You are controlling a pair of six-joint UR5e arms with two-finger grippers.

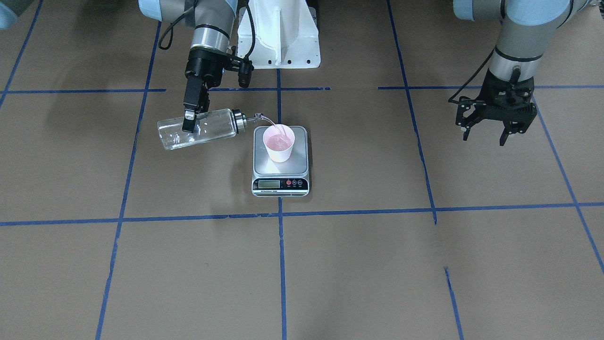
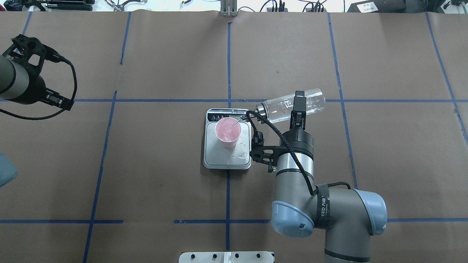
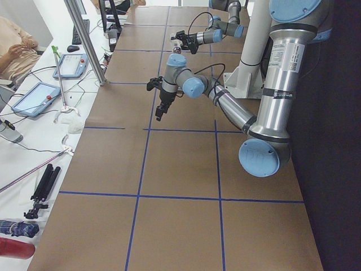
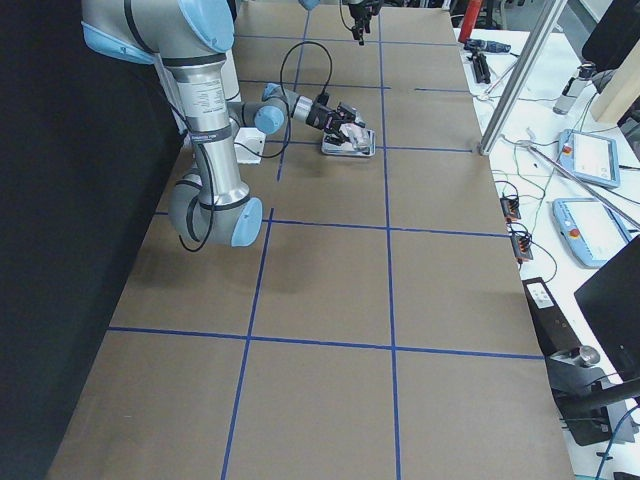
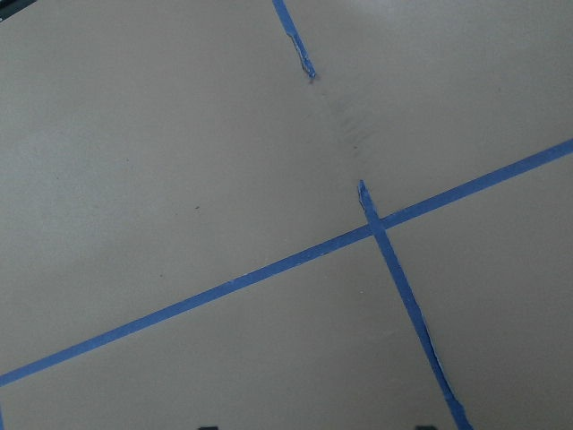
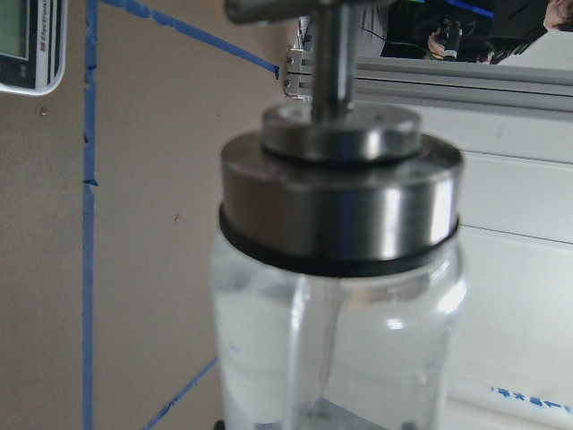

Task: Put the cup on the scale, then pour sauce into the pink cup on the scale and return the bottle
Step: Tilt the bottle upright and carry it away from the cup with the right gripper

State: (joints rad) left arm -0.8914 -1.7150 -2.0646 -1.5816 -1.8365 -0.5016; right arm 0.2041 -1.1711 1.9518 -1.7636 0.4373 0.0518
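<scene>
The pink cup (image 1: 279, 142) stands upright on the scale's steel plate (image 1: 283, 167); both also show in the overhead view, cup (image 2: 227, 131) and scale (image 2: 219, 157). My right gripper (image 1: 189, 123) is shut on the clear glass bottle (image 1: 207, 128), holding it tipped almost level with its spout over the cup's rim. A thin stream of clear sauce (image 1: 270, 123) runs from the spout into the cup. The right wrist view shows the bottle's silver collar (image 6: 340, 206) close up. My left gripper (image 1: 484, 139) is open and empty, hanging above the table far from the scale.
Water droplets (image 2: 241, 155) lie on the scale's plate beside the cup. The white robot base mount (image 1: 278, 33) stands behind the scale. Blue tape lines (image 5: 269, 269) cross the brown table. Operator tablets (image 3: 34, 99) sit beyond the table's far edge.
</scene>
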